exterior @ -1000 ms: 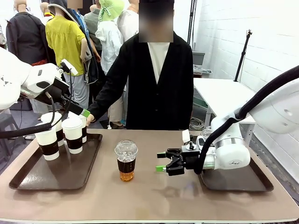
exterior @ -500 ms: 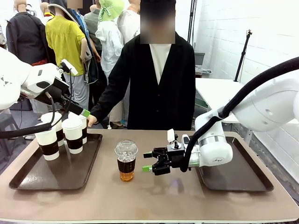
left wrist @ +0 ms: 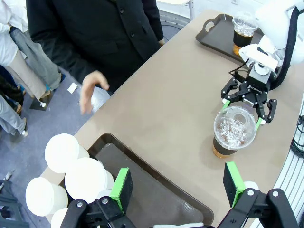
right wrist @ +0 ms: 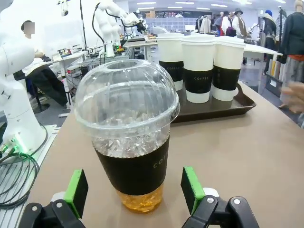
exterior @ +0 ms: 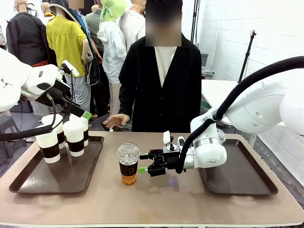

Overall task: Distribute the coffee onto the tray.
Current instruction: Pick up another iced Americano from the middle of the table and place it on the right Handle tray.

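Note:
A clear dome-lidded cup of coffee (exterior: 128, 163) (left wrist: 232, 135) (right wrist: 128, 123) with ice and a dark band stands mid-table. My right gripper (exterior: 144, 165) (left wrist: 243, 110) (right wrist: 134, 190) is open, its green pads just short of the cup's lower part. Several white lidded paper cups (exterior: 74, 137) (left wrist: 78, 175) (right wrist: 199, 64) stand on the left brown tray (exterior: 57, 178) (right wrist: 223, 109). My left gripper (exterior: 80, 113) (left wrist: 178, 187) hovers open above that tray, holding nothing. Another clear cup (left wrist: 244, 31) sits on the right tray (exterior: 240, 178) (left wrist: 213, 35).
A person in black stands at the far side, one hand (exterior: 116, 120) (left wrist: 92, 90) hovering near the table's far edge. Bare tabletop (exterior: 156, 199) lies between the two trays, apart from the clear cup and my right gripper. The right tray's front half is bare.
My right arm has swept left across the table from the right tray, bringing its open fingers up just short of the clear cup. The person's hand has drawn back from the left tray.

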You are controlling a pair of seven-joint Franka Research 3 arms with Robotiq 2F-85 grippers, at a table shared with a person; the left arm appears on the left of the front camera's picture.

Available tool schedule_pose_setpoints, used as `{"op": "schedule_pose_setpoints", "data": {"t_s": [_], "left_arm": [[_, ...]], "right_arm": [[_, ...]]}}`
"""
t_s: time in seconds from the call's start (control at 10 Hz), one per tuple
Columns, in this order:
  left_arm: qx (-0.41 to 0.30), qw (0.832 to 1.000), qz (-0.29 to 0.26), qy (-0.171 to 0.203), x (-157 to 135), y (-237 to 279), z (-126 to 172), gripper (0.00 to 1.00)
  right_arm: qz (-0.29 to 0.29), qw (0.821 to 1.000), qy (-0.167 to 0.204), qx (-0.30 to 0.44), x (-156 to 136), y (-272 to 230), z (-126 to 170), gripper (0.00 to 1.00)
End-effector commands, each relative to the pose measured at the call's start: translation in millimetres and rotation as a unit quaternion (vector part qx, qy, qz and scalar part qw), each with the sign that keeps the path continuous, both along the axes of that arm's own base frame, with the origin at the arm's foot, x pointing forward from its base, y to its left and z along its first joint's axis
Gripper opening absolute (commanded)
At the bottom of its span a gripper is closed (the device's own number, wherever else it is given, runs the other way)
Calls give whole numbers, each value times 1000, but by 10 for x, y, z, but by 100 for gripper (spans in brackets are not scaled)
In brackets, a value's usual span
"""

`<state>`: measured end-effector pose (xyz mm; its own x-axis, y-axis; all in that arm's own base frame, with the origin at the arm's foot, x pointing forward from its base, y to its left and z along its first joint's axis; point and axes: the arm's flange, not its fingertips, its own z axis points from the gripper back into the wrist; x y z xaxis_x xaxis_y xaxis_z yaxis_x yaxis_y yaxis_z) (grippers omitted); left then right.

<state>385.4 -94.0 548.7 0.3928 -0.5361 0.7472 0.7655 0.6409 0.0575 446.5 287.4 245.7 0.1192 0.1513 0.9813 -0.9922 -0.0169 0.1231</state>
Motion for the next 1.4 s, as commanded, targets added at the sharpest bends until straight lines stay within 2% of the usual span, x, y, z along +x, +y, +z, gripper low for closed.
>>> {"op": "schedule_pose_setpoints", "data": {"t_s": [0.0,0.8,1.3], "left_arm": [[2,1000,-2,3,1,20,-2,100],[2,1000,-2,3,1,20,-2,100],[2,1000,-2,3,1,20,-2,100]], "right_arm": [[-4,1000,0,4,40,120,-56,100],[25,1000,5,16,73,358,-99,100],[53,998,24,12,108,605,-131,100]]}}
